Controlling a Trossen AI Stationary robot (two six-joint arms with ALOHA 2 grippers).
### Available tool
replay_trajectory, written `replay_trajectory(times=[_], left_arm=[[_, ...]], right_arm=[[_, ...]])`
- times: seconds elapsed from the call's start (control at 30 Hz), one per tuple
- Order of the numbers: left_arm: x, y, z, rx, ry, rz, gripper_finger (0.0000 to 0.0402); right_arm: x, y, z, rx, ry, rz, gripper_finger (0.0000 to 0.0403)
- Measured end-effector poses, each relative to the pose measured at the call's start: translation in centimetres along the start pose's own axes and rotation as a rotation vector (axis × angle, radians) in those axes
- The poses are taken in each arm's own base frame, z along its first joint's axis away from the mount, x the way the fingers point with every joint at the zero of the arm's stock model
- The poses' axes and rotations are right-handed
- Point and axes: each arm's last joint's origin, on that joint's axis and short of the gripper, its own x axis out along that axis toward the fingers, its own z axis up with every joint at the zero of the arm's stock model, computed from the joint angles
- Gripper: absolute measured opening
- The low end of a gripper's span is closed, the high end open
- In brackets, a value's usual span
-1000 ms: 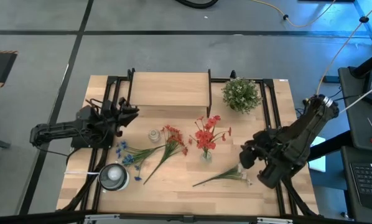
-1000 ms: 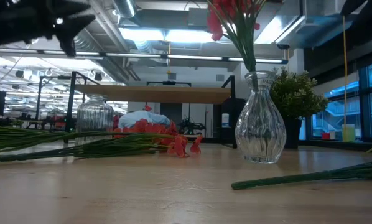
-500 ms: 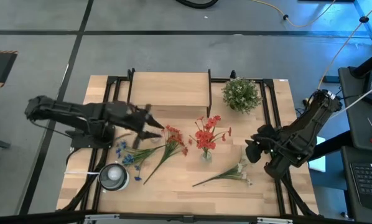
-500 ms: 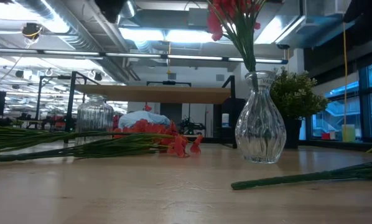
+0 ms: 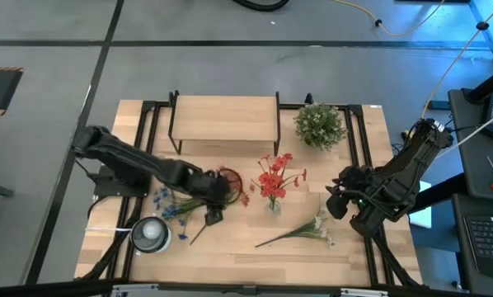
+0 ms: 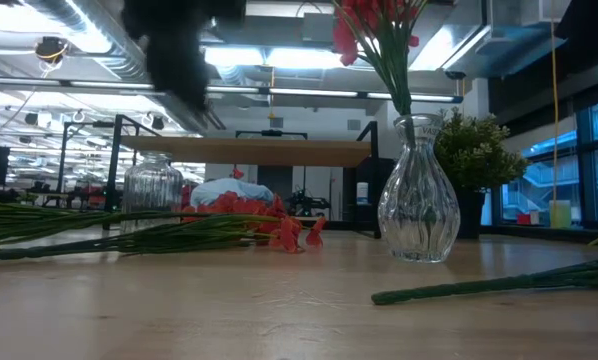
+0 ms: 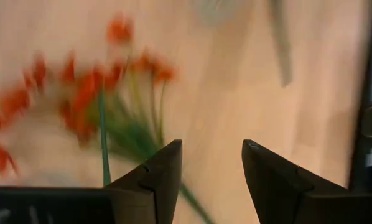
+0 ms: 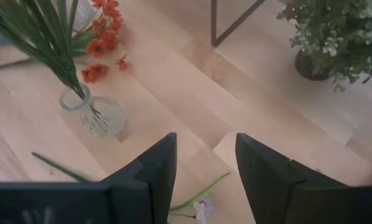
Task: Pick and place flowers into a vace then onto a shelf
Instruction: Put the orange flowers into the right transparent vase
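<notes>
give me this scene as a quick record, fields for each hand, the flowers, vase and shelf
left hand: open, empty, above the loose red-orange flowers
right hand: open, empty, waiting at the table's right edge
vase: clear glass, upright, holding red flowers
other loose flowers: blue stems, white stems lying flat
shelf: bare, at the back of the table

No text, label, brand or number can be read in any view.
</notes>
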Motion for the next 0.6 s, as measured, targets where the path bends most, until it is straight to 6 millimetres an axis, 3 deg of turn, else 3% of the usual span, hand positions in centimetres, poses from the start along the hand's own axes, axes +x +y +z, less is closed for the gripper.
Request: replay_trajectory(times=[0.27, 0.6], left_arm=[[5.7, -0.3, -1.9, -0.211, 0.201, 0.110, 0.0161], [8.9, 0.4, -3.4, -0.351, 0.353, 0.215, 0.0159]], right_arm=[[0.0, -0.1, -0.1, -0.078, 0.024, -0.010, 0.0165], [0.0, -0.1, -0.1, -0.117, 0.024, -0.006, 0.0165]])
